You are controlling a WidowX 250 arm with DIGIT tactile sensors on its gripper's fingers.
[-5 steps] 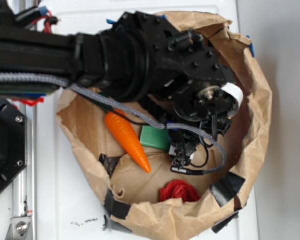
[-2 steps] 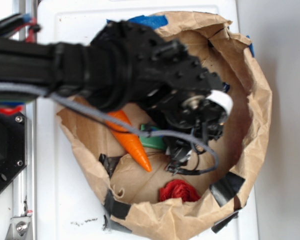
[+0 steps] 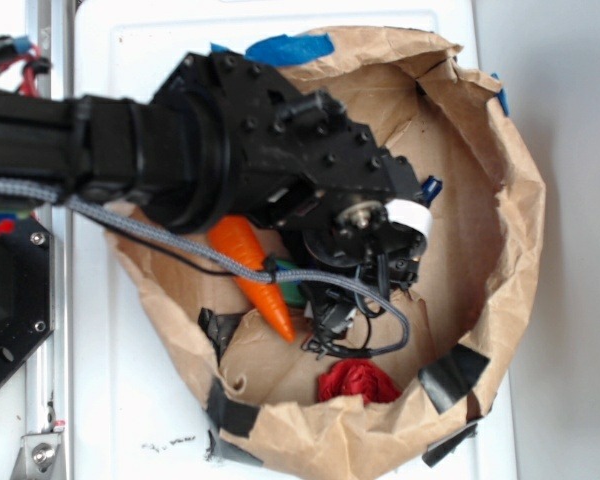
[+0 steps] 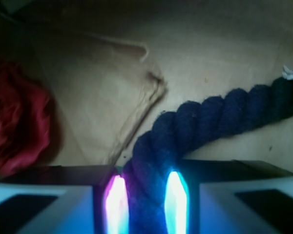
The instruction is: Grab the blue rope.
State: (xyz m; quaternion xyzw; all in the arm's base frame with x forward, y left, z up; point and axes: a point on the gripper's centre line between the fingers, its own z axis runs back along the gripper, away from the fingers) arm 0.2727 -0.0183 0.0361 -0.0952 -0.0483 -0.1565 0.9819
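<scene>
The black arm (image 3: 180, 150) reaches in from the left across the white worktop (image 3: 130, 400) and bends down into a crumpled brown paper bag (image 3: 510, 250), its wrist pointing at the bag floor. The hand (image 4: 144, 195) is low inside the bag, clamped on the rope (image 4: 210, 119): the wrist view shows the navy twisted cord pinched between the two glowing fingers (image 4: 116, 202), then curving up and away to the right across the brown paper. In the exterior view the rope is almost wholly hidden under the arm (only a small dark blue tip shows near the wrist). A carrot (image 3: 252, 272) lies just left of the hand, partly under the arm, and a red bundle (image 3: 358, 381) sits near the bag's front edge.
</scene>
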